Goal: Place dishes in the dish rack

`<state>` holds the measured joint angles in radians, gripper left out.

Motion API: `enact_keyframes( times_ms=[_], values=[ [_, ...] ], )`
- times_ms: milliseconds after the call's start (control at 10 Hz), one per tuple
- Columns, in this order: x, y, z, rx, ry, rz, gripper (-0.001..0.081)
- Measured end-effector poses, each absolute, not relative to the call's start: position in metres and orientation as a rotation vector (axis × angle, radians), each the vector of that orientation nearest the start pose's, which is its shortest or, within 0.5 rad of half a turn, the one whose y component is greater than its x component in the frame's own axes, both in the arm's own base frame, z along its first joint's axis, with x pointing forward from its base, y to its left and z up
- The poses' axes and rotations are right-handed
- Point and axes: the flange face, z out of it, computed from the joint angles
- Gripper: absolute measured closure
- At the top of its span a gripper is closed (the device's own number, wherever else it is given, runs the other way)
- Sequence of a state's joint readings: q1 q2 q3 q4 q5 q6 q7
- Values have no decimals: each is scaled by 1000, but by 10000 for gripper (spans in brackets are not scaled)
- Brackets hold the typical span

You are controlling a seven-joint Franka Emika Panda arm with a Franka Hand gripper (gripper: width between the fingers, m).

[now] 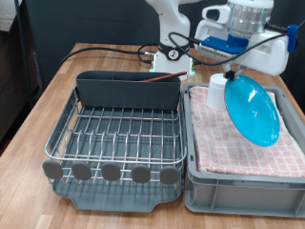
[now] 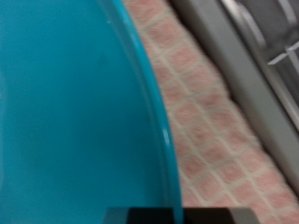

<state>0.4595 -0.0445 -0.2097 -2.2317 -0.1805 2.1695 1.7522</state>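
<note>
The light-blue plate (image 1: 254,111) hangs tilted on edge above the grey crate lined with pink checked cloth (image 1: 229,143), at the exterior view's right. My gripper (image 1: 232,74) comes down from the white hand at the top and is shut on the plate's upper rim. In the wrist view the plate (image 2: 75,103) fills most of the picture, and two dark fingertips show at its rim. A small white thing, apparently the mug (image 1: 218,83), stands in the crate's far corner behind the plate. The dish rack (image 1: 119,134) stands to the left with its wire grid bare. I cannot make out the spoon for certain.
The rack's tall grey back compartment (image 1: 129,92) faces the far side, with a thin reddish-brown thing (image 1: 157,81) at its top edge. Cables and a small device (image 1: 172,55) lie behind on the wooden table (image 1: 48,100). The crate's rim (image 2: 220,56) and the rack's wires (image 2: 280,47) show in the wrist view.
</note>
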Motion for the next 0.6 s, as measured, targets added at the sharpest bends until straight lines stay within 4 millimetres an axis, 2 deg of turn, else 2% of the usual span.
enact_keyframes(
  times_ms=[300,400,500,600],
  values=[
    [498,104,437,-2634,2175,-173,789],
    [500,99,452,-2605,2179,-194,789],
    [498,93,462,-2577,2182,-203,789],
    [498,94,459,-2585,2183,-198,789]
  ],
)
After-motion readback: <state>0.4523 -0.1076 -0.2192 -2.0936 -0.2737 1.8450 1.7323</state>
